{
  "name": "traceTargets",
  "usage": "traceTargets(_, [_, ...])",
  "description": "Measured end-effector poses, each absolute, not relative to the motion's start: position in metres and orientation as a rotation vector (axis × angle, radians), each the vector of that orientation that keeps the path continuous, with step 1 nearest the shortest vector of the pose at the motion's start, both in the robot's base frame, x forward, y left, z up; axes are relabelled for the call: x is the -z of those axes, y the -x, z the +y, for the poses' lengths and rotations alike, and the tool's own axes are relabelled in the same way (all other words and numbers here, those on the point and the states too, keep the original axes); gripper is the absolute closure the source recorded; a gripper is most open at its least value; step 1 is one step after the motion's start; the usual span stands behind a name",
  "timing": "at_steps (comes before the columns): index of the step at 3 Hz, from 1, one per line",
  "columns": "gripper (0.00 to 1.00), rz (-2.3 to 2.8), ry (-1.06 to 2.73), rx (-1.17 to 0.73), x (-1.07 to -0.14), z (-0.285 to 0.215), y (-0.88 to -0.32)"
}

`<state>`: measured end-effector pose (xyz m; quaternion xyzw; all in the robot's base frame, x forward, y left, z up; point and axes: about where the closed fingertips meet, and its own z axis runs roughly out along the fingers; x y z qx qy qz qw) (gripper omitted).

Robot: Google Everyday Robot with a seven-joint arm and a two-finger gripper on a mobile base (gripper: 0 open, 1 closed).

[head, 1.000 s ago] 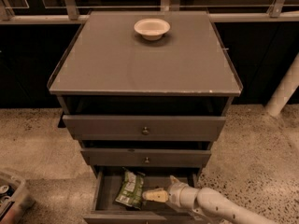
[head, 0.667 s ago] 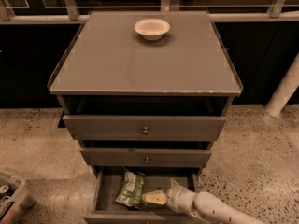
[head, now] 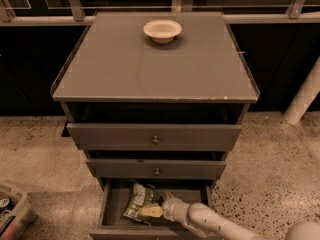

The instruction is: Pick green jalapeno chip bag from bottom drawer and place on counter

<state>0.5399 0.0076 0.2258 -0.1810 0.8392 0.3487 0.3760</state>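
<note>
At far left, you see a bin (head: 11, 214) on the speckled floor (head: 35, 149). The green jalapeno chip bag (head: 136, 201) lies in the open bottom drawer (head: 114, 208). The gripper (head: 151, 212) sits at the bag's right edge; it is open. Above, the matte grey counter (head: 150, 69) carries a white bowl (head: 162, 30). A white post (head: 304, 91) stands at right.

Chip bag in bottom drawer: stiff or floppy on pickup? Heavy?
Likely floppy: the green jalapeno chip bag looks wrinkled and lies flat in the bottom drawer. Probably light, being so thin; may crumple when squeezed. The gripper is at its near edge.
</note>
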Motion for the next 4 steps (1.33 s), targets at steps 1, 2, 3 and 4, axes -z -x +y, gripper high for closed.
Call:
traceTargets(1, [0.00,2.147,0.463,-0.892,-0.226,0.008,-0.540])
traceTargets(2, [0.00,2.139,0.493,-0.872,-0.210,0.019,-0.549])
traceTargets(3, [0.00,2.120,0.525,-0.851,-0.198,0.029,-0.559])
traceTargets(4, [0.00,2.114,0.547,-0.813,-0.182,0.036,-0.570])
